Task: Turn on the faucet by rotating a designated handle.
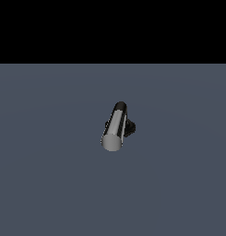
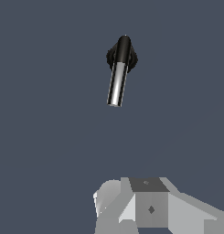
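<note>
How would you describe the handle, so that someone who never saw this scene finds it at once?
On the grey floor stands one small faucet. Its handle is the shiny silver bar with a flat round end. The black elbow and base that it joins are dark; only the handle shines.

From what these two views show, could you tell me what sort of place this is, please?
Most likely a bare simulated test scene, not a real kitchen: a lone faucet with a shiny handle stands on a plain grey floor under a black backdrop.

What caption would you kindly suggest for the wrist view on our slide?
Wrist view: the end effector sits apart from the faucet, its silver handle untouched.
</note>
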You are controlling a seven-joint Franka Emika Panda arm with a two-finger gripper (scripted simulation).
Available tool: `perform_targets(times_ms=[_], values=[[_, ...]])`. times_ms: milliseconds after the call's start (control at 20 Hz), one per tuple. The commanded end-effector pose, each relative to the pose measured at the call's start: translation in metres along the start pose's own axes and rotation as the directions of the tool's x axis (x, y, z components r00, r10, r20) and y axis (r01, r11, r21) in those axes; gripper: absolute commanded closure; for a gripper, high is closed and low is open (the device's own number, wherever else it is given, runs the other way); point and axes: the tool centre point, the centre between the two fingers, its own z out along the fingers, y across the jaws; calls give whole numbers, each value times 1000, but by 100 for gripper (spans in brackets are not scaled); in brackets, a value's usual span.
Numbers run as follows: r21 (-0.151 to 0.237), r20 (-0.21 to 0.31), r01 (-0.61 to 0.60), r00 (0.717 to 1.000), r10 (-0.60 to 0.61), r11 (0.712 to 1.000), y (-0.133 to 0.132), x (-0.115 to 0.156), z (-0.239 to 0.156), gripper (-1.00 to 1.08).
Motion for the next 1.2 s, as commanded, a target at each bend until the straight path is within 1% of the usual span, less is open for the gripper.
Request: perform_targets(times_ms=[0, 300, 550, 800, 1150], values=[[0, 0, 0, 1000, 0, 1000, 0, 0, 0, 108], [0, 0, -1, 1000, 1, 1000, -2, 2, 9, 108], [0, 1, -6, 1000, 6, 1000, -5, 7, 29, 108], [-1, 2, -12, 1000, 12, 1000, -10, 15, 60, 108], [-1, 4, -24, 1000, 24, 1000, -20, 29, 118, 108]])
